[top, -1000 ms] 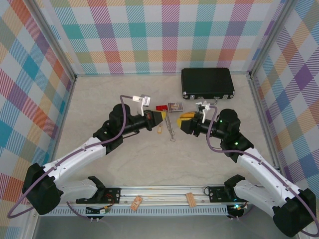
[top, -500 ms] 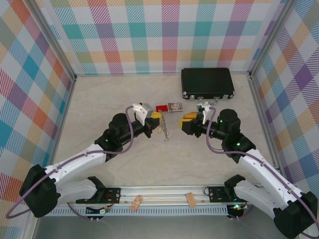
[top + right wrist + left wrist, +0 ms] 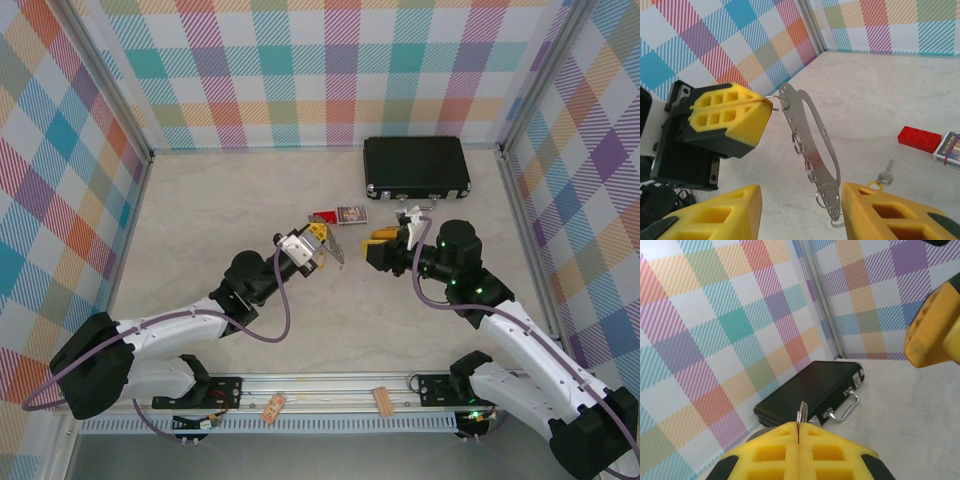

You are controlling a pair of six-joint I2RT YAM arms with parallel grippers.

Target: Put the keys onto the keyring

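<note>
In the right wrist view, the left gripper (image 3: 760, 102) is clamped on the keyring (image 3: 791, 120) at centre. The right gripper (image 3: 801, 192) gapes open below it. The key (image 3: 885, 171) lies on the table (image 3: 880, 100), lower right.

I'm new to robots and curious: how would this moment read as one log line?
left gripper: shut on keyring, off table | right gripper: open, near keyring | key: on table, not on keyring

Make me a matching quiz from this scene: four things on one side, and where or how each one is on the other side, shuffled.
Things:
1 keyring
2 key
3 black case
4 right gripper

States:
A open
B loose on the table near the red brick
C pinched in the left gripper
D closed, farthest from the arms

Pairs: 1-C, 2-B, 3-D, 4-A
</note>
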